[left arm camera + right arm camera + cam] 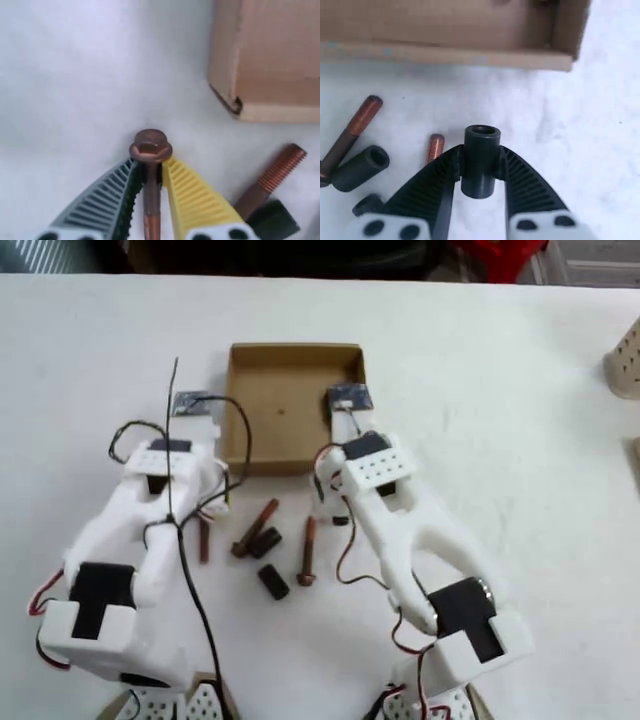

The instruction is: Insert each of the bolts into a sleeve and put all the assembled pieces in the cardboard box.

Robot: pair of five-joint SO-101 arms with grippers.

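White table [500,390], cardboard box [290,410] toward the far side, something in it already. The left gripper [150,167] sits off the box's near-left corner, fingers closed on a bolt [150,148]. The shank runs back between the fingers and the hex head pokes out past the tips. The right gripper [481,151] is just in front of the box's near-right corner, clamped round a sleeve [480,172] with its open bore facing the box wall.

So both held parts point boxward, axes roughly parallel and side by side, not end to end. The bolt leads with its head and its far end is back toward the wrist. My read: mating needs one wrist turned until shank and bore line up.

In front of the box's near wall, between the two: two loose bolts [255,528] and two loose sleeves [272,582].
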